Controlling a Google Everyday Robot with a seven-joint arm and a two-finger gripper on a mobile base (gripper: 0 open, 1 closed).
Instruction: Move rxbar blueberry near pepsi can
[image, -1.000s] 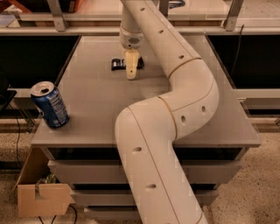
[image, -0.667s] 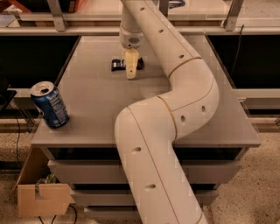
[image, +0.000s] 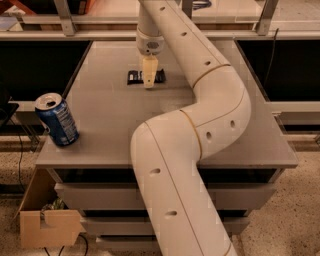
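Note:
The rxbar blueberry (image: 135, 77) is a small flat dark wrapper lying on the grey table (image: 110, 110), toward the far middle. My gripper (image: 149, 82) hangs straight down over it, its pale finger (image: 149, 72) in front of the bar's middle and hiding part of it. The pepsi can (image: 57, 120), blue with white print and a silver top, stands upright at the table's front left corner, well apart from the bar and the gripper.
My white arm (image: 200, 125) sweeps from the front of the view across the table's right half. A cardboard box (image: 45, 220) sits on the floor at the lower left. Shelving with dark gaps flanks the table on both sides.

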